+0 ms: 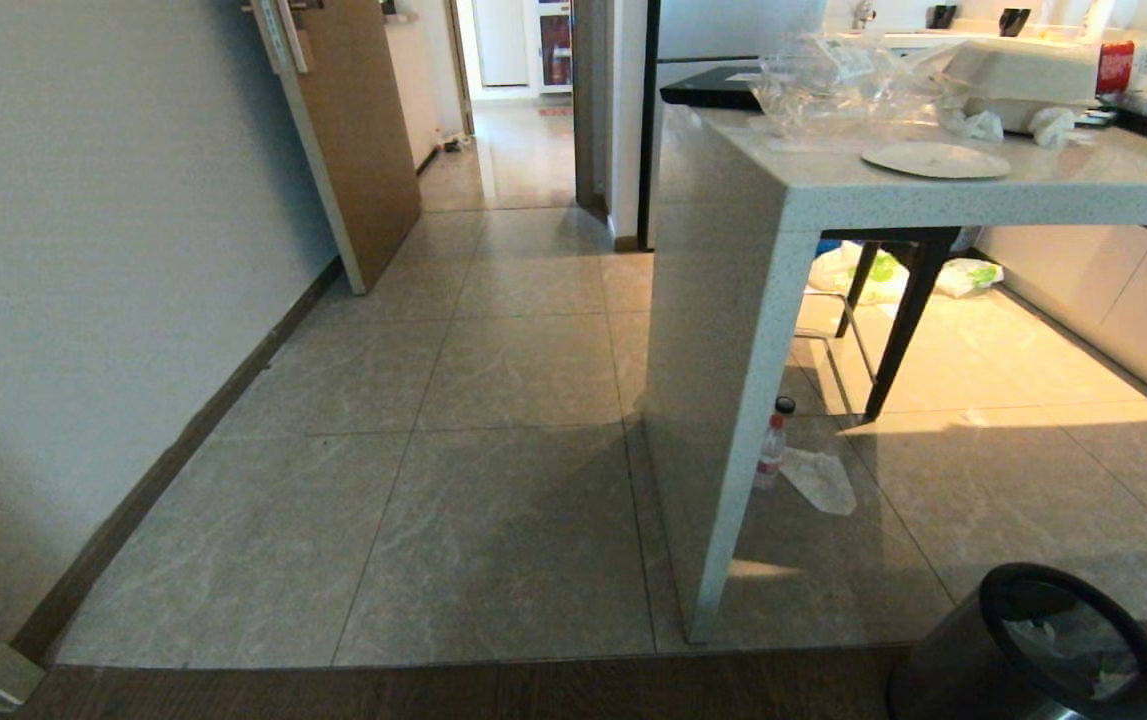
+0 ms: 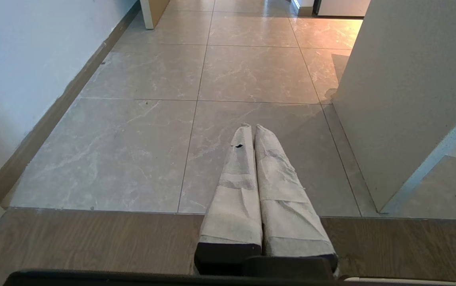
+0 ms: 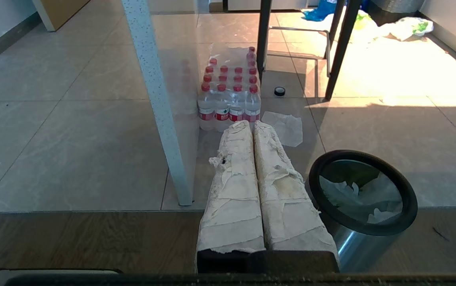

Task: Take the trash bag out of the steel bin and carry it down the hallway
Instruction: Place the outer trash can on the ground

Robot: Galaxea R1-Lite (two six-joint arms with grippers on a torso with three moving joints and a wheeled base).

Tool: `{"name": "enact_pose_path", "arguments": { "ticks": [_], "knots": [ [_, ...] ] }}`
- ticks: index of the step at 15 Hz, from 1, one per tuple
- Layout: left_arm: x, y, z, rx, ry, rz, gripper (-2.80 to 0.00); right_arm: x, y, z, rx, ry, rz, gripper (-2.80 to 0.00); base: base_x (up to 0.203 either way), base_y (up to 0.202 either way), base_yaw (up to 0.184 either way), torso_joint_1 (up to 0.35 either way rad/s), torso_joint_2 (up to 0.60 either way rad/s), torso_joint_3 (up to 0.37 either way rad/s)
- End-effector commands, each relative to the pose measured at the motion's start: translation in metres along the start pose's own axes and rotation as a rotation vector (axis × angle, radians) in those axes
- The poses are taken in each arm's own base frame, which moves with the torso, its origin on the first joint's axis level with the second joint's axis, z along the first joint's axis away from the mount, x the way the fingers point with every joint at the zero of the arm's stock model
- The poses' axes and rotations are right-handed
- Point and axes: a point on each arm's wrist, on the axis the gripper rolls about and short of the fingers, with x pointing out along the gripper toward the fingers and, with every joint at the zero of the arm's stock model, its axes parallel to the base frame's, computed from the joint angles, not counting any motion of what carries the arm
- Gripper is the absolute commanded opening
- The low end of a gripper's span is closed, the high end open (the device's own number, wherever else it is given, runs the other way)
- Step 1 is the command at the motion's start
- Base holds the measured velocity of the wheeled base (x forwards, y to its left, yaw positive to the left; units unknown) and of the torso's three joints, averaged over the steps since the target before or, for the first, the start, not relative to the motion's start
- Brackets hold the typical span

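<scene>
Looking down from the head camera, you see the steel bin (image 1: pixel 1028 650) at the lower right, standing on the dark wood floor strip (image 1: pixel 433 690) just where it meets the grey tiles. The bin is upright, and inside its black rim lies crumpled thin plastic, the trash bag (image 1: pixel 1073 645); whether it has green print or handles you cannot tell from here. The bag is not lifted; it sits in the bin.

The right gripper (image 3: pixel 251 127) hangs low, just beside the bin, and its taped jaws are pressed together with nothing between them. In the right wrist view the bin (image 3: pixel 365 222) is close to these jaws, but they do not touch it. Ahead of them stand a pack of water bottles (image 3: pixel 229 95) under the counter and a flat piece of paper (image 3: pixel 285 127) on the tiles.

The left gripper (image 2: pixel 251 131) points over bare tiles, and its jaws are also closed and empty.

The counter (image 1: pixel 933 190) rises in the middle right of the head view, with a white plate (image 1: pixel 936 160) and clear plastic wrapping (image 1: pixel 833 80) on top. To the left the hallway (image 1: pixel 493 300) runs away between the white wall (image 1: pixel 83 250) and the counter's side, toward an open wooden door (image 1: pixel 358 130).
</scene>
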Motion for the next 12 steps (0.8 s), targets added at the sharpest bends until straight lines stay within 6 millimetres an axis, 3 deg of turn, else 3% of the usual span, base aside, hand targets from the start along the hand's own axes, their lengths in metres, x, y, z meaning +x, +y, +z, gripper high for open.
{"name": "enact_pose_path", "arguments": {
  "ticks": [1,5,12],
  "knots": [
    [0.0,0.0,0.0001,-0.001,-0.001,0.0,-2.8,0.0012,0.0002,-0.0051,0.0,0.018,0.001,-2.8,0.0,0.0,0.0,0.0,0.0,0.0],
    [0.0,0.0,0.0001,-0.001,-0.001,0.0,-2.8,0.0012,0.0002,-0.0054,0.005,0.021,0.003,-2.8,0.0,0.0,0.0,0.0,0.0,-0.021],
    [0.0,0.0,0.0001,-0.001,-0.001,0.0,-2.8,0.0012,0.0002,-0.0054,0.008,0.021,0.003,-2.8,0.0,0.0,0.0,0.002,0.0,-0.177]
  ]
}}
